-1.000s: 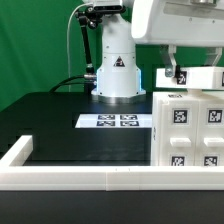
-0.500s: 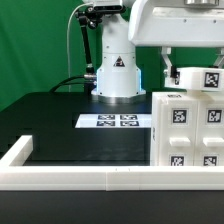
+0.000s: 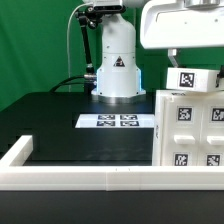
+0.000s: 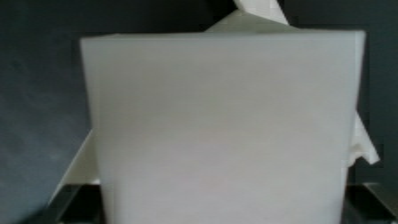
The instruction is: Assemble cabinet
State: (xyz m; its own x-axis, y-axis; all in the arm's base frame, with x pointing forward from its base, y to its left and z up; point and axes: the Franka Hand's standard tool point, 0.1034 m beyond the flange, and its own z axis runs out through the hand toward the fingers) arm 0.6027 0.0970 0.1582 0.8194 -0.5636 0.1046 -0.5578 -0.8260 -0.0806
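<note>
**White block gripped above the cabinet body**

In the exterior view the gripper (image 3: 178,62) hangs at the upper right of the scene, its white wrist housing filling the corner. Its jaws stand wide and are closed on a white block (image 3: 192,80) that bears a square black-and-white tag on its facing side; one dark finger reaches down behind the block, the other on its visible right-hand side. The block sits directly below the gripper, roughly level.

Right under the held block stands the cabinet body (image 3: 188,130), a tall white box with several tags on its front. The block's underside is at, or just above, the body's top edge; whether the two touch cannot be told.

Below and to the exterior view's left of the gripper, flat on the black table (image 3: 70,125), lies the marker board (image 3: 116,121). Behind it rises the arm's white base (image 3: 117,62). A long low white border rail (image 3: 90,177) runs along the table's front, well below the gripper.

In the wrist view the white block (image 4: 217,125) fills nearly the whole frame, with a sliver of another white part behind it.
</note>
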